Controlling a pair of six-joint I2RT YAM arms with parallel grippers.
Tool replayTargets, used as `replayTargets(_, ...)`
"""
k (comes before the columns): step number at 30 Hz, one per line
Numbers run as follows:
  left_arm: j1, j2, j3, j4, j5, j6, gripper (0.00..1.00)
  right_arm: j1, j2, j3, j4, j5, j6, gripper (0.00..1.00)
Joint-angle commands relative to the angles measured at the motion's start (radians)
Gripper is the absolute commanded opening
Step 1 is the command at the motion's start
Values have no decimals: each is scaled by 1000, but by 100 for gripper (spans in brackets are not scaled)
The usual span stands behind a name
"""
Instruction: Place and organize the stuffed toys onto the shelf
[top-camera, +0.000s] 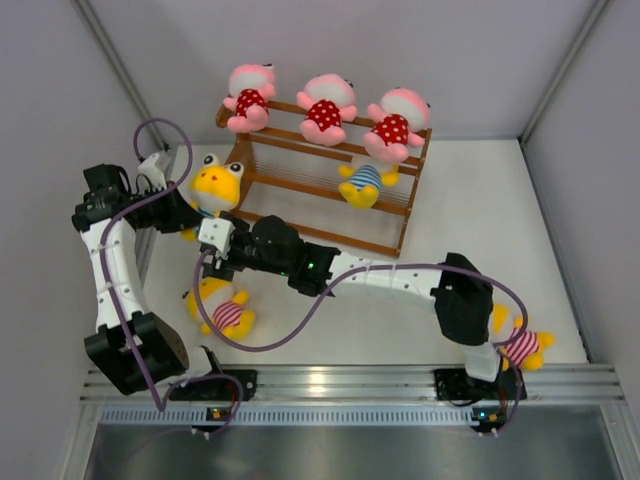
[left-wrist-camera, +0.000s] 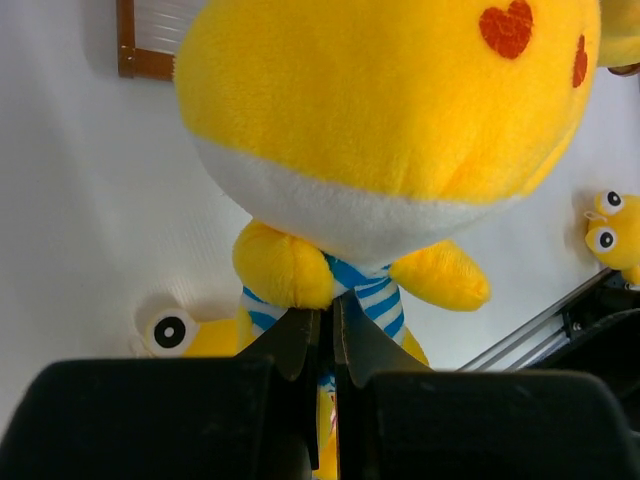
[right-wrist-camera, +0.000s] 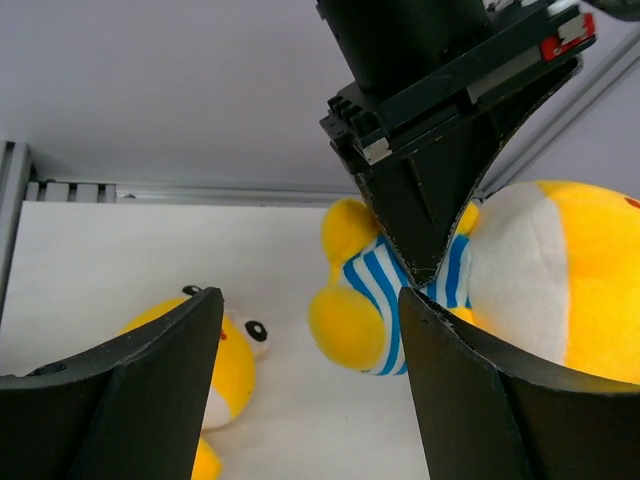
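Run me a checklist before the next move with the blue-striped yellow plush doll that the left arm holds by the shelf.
1. Grip: left gripper shut on the yellow plush doll in the blue-white striped outfit, pinching its outfit: ok.
2. Right gripper open, close beside that doll; contact: cannot tell.
3. Room on the orange-brown wooden rail shelf: the middle tier holds one yellow striped doll toward the right, its left part free: ok.
4. Three pink dolls in red dotted outfits seated along the top tier: ok.
5. All toys off the white table: two yellow dolls in red-white stripes lie on it: not ok.
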Motion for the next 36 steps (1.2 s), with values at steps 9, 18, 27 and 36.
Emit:
replayTargets(9,-1,-10,26,-18,66,-8,0,-9,126,133,-105,206,-51,69)
replayTargets(18,-1,-3,11,-19,81,-10,0,-49,165,159,-62,234,26,40)
replayTargets(27,-1,10,16,-21,66,13,0,-104,65,50,-33,186,77,0)
replayTargets(36,-1,31,64,-19,-107,79,82,-114,-82,18,-235,22,-115,0)
